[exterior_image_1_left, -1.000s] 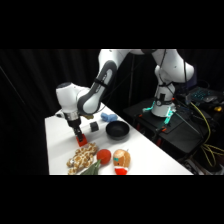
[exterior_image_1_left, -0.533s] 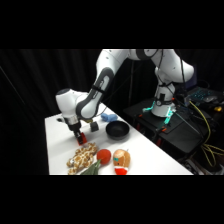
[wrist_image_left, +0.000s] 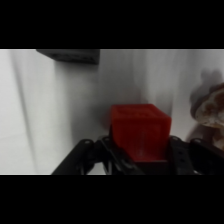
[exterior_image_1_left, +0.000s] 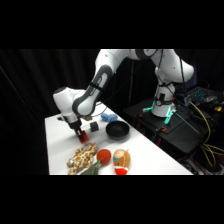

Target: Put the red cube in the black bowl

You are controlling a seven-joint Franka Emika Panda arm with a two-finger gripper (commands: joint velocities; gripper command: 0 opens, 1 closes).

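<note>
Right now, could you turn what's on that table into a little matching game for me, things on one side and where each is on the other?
Things:
1. red cube
2. black bowl
3. blue thing
4. red ball

Places:
A. behind the bowl
B. between the gripper's fingers
C. front of the table, beside a tan thing
D. middle of the table, nothing in it

Pairs: 1-B, 2-D, 3-A, 4-C

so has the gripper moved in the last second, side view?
Yes. The gripper has come down toward the table, relative to the black bowl, and now sits around the red cube.
</note>
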